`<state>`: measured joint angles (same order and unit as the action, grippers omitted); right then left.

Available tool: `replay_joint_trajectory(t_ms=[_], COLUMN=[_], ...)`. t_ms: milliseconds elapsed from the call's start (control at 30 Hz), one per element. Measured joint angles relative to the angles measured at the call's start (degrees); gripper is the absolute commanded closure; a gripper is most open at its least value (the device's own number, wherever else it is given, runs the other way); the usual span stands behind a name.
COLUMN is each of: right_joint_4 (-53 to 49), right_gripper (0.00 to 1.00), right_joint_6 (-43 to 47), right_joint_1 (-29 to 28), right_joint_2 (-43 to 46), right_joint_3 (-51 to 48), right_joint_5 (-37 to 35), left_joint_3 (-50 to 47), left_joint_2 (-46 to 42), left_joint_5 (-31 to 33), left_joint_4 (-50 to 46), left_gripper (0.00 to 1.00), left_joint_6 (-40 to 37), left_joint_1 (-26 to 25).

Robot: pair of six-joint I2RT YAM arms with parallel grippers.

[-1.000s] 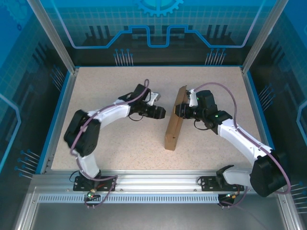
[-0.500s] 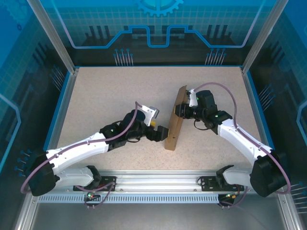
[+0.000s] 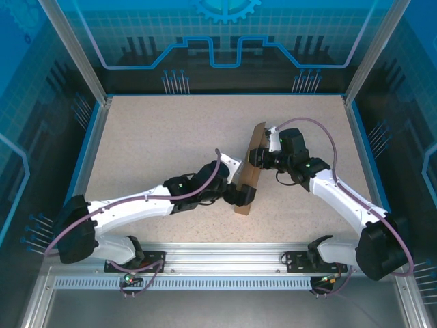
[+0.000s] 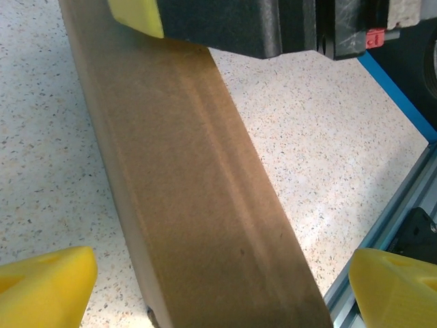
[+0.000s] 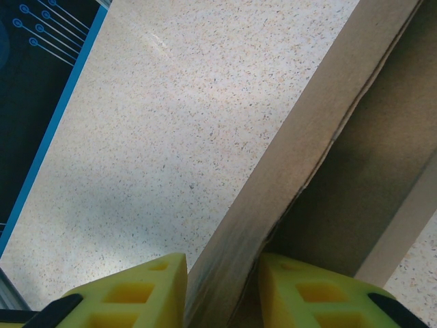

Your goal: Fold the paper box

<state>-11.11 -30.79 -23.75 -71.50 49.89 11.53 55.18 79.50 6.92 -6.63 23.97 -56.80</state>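
The paper box (image 3: pixel 249 171) is a folded brown cardboard slab standing on its long edge on the speckled table, running from the far middle toward the near edge. My right gripper (image 3: pixel 257 158) is shut on its upper wall; in the right wrist view the yellow fingers (image 5: pixel 130 294) pinch the cardboard wall (image 5: pixel 307 164) between them, gripper (image 5: pixel 218 294). My left gripper (image 3: pixel 242 195) is at the box's near end, open wide. In the left wrist view its yellow fingertips (image 4: pixel 41 287) stand either side of the box (image 4: pixel 198 191), with a gap on both sides, gripper (image 4: pixel 218 294).
The speckled tabletop (image 3: pixel 157 137) has a blue raised border (image 3: pixel 92 157) and an aluminium rail (image 3: pixel 225 256) along the near edge, close to the box's near end (image 4: pixel 382 232). The right gripper's black body (image 4: pixel 273 27) sits at the far end of the box.
My left arm has swung right and toward the near edge, bringing its gripper up to the box's near end with jaws spread wider. The right gripper and the box have not moved.
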Motion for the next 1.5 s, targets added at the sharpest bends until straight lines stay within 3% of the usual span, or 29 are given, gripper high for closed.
replay_joint_trajectory(t_ms=[267,733,933,1200,1367,1500], right_joint_4=[0.0,-0.26,-2.93,-8.44,-9.77,-10.47], right_gripper=[0.66,0.62,0.53,0.42,0.41,0.39], right_joint_6=[0.0,0.02,0.22,3.3,9.03,16.37], right_joint_1=[0.0,0.02,0.07,2.62,7.76,10.91], right_joint_2=[-0.04,-0.04,0.02,1.73,2.71,2.16], right_joint_3=[0.0,0.44,1.86,5.66,10.16,14.64], right_joint_5=[0.0,-0.98,-0.79,-0.04,3.74,6.56], left_joint_3=[2.99,4.46,2.21,-2.08,-3.06,-3.06], left_joint_2=[5.16,8.44,6.45,1.05,-1.6,-2.69], left_joint_5=[6.12,14.45,15.04,7.5,-0.74,-7.74], left_joint_4=[-0.92,-2.03,-0.7,-0.68,-2.38,-4.24], left_gripper=[0.11,0.45,0.57,0.66,0.74,0.75], left_joint_6=[-1.46,-4.85,-8.94,-21.4,-27.67,-32.06], left_joint_1=[-2.54,-4.5,-3.67,1.62,10.16,16.74])
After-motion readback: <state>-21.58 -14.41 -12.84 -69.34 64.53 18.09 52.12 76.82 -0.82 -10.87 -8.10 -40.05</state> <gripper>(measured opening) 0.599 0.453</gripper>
